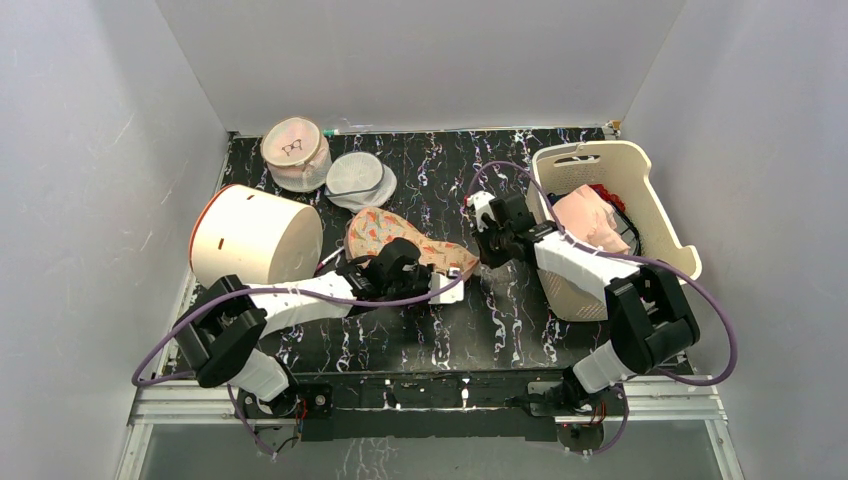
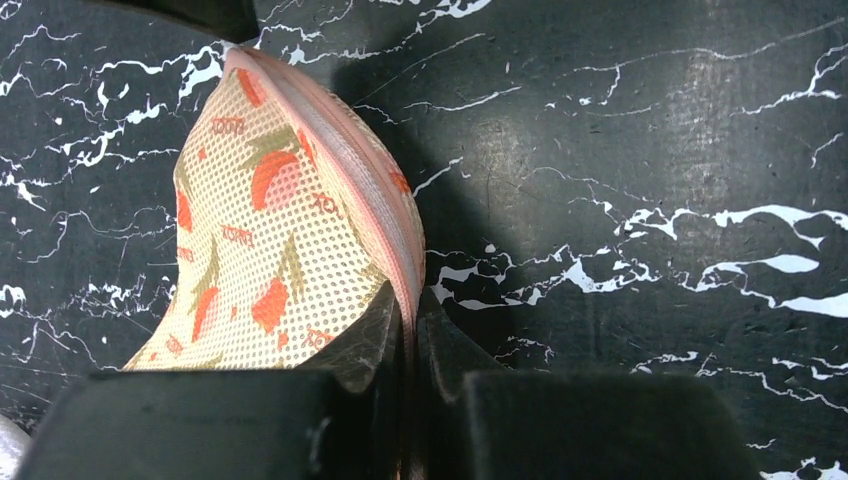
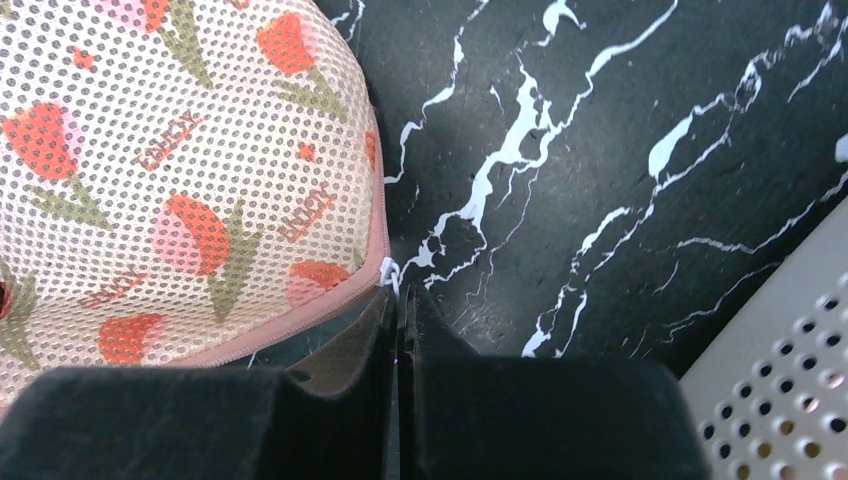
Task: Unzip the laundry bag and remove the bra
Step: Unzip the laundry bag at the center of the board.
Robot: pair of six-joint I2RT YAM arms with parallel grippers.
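Left gripper (image 2: 410,312) clamps the 6 o'clock edge of the laundry bag (image 2: 270,230) as anchor — right gripper (image 3: 398,300) sits closed at 3 o'clock, hold unclear.

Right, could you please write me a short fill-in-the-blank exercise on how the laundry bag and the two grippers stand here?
1. The left gripper is shut on the ____ zip seam of the laundry bag.
2. The right gripper, at the bag's edge, has its jaws ____.
3. The white basket stands to the bag's ____.
Missing words: pink; shut; right.
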